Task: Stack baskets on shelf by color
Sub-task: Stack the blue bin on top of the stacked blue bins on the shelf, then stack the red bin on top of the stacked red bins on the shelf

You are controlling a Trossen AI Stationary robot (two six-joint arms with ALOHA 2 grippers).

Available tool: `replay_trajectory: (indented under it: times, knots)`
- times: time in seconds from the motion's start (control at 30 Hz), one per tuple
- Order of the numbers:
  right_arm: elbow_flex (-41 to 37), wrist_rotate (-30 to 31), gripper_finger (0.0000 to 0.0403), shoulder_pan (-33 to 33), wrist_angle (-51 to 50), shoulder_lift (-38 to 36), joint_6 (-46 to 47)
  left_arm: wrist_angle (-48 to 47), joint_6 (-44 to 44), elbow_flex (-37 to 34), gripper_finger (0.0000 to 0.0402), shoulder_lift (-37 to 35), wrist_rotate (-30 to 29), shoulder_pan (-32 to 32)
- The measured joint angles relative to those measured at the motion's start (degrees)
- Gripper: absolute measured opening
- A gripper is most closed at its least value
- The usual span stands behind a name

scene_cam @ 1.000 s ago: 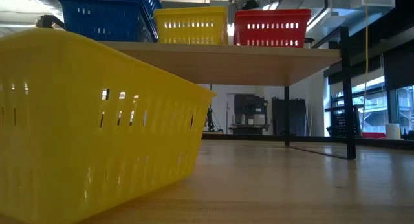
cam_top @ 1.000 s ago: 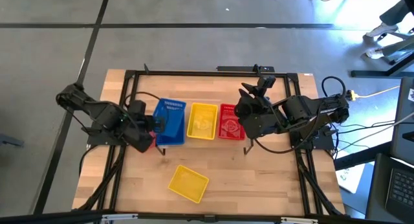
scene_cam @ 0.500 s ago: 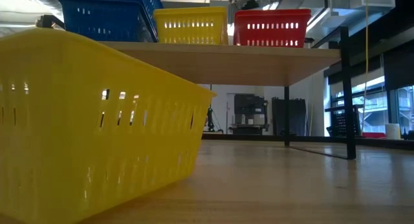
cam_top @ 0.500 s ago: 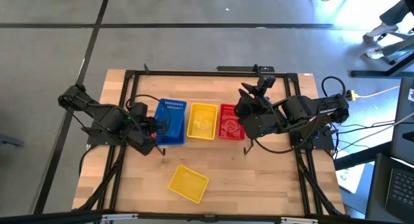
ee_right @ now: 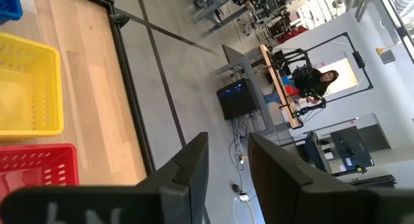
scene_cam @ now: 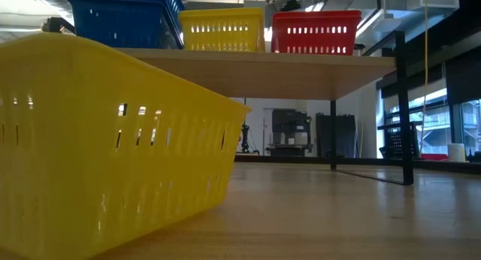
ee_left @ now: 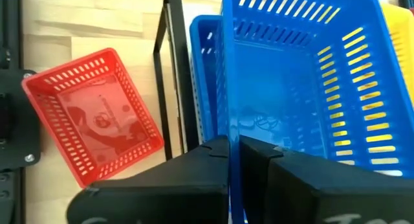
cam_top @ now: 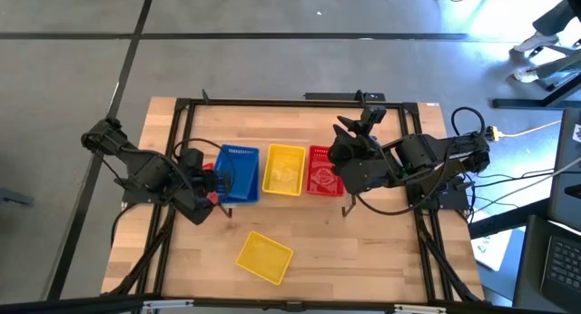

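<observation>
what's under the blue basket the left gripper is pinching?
A second blue basket sits beneath the pinched blue basket, its rim and slotted wall showing in the left wrist view. Its floor, and any third basket below, is covered.

Two dark arms are at the table (cam_top: 381, 250), each with one tool: the left tool (cam_top: 211, 180) and the right tool (cam_top: 349, 125).

One shelf (scene_cam: 301, 65) carries three groups of baskets: blue baskets (cam_top: 238, 173), at least two nested as the left wrist view shows, then a yellow basket (cam_top: 283, 171) and a red basket (cam_top: 320, 171); how many nest in these two cannot be told.

One loose yellow basket (cam_top: 264, 256) lies on the table, and one loose red basket (ee_left: 90, 114) lies beside the shelf.
</observation>
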Motion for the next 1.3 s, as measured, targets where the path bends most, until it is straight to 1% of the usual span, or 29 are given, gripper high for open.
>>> replay_trajectory:
  times: [0.2, 0.3, 0.43, 0.73, 0.9, 1.0, 1.17, 1.3]
  knots:
    - [0.0, 0.0, 0.0111, 0.0, 0.0, 0.0, 0.0, 0.0, 0.0, 0.0, 0.0000, 0.0, 0.8, 0.1]
    - [0.0, 0.0, 0.0111, 0.0, 0.0, 0.0, 0.0, 0.0, 2.1, 0.0, 0.0002, 0.2, 1.3, 0.1]
    - [0.0, -0.1, 0.0111, 0.0, 0.0, 0.0, 0.0, 0.0, 5.6, 0.1, 0.0013, 1.5, 1.4, 0.7]
    - [0.0, -0.1, 0.0111, 0.0, -0.1, 0.0, -0.2, 0.8, 6.9, 0.1, 0.0043, 2.6, 1.7, 3.5]
    - [0.0, -0.1, 0.0111, 0.0, -0.1, 0.0, -0.2, 1.5, 11.8, 0.1, 0.0066, 2.6, 3.9, 5.4]
    - [0.0, -0.1, 0.0111, 0.0, -0.1, 0.0, -0.3, 1.8, 14.2, 0.1, 0.0071, 2.6, 4.7, 6.6]
    - [0.0, -0.4, 0.0111, 0.0, -0.1, -0.1, -1.7, 1.8, 24.9, 0.1, 0.0066, 1.1, 4.6, 6.9]
    - [0.0, -4.5, 0.0111, 0.0, 0.1, -0.8, 0.0, 1.8, 32.9, 0.0, 0.0065, -1.3, 4.6, 6.4]
